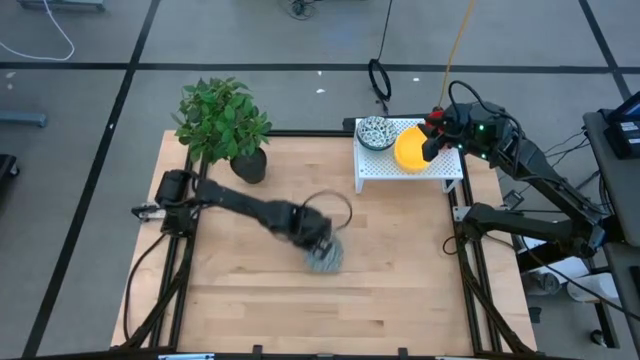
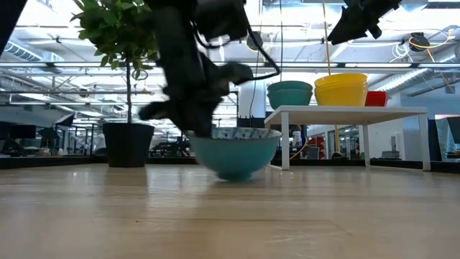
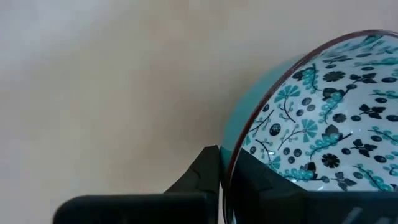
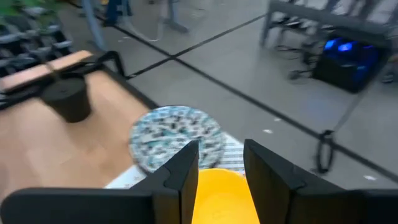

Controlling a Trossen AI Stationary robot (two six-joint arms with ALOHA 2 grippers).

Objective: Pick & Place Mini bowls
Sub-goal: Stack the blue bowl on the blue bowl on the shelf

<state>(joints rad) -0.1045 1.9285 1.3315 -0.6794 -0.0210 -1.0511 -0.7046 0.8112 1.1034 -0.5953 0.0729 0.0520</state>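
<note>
My left gripper (image 1: pixel 320 248) is out over the middle of the table, shut on a white mini bowl with a blue-green pattern (image 1: pixel 328 260) and a teal outside (image 2: pixel 233 155). Two stacked yellow bowls (image 2: pixel 341 90), a second patterned bowl (image 1: pixel 377 132) and a red bowl (image 2: pixel 375 98) stand on a white rack (image 1: pixel 440 172) at the table's far right. My right gripper (image 1: pixel 432 141) hangs open just above the yellow bowls (image 4: pixel 221 193), touching nothing. My left gripper pinches the patterned bowl by its rim (image 3: pixel 229 163), with one finger (image 3: pixel 202 177) outside the wall and the other (image 3: pixel 264 180) inside. The fingers come from above, slanting from the table's left. The bowl sits upright with its foot (image 2: pixel 233 177) at the table top.
A dark pot with a leafy plant (image 1: pixel 248 163) stands at the table's far left. The rack's legs (image 2: pixel 285 140) stand just beyond the held bowl. Bare wood (image 1: pixel 260 310) stretches along the near side. Black frame rails (image 1: pixel 470 280) run along the table's sides.
</note>
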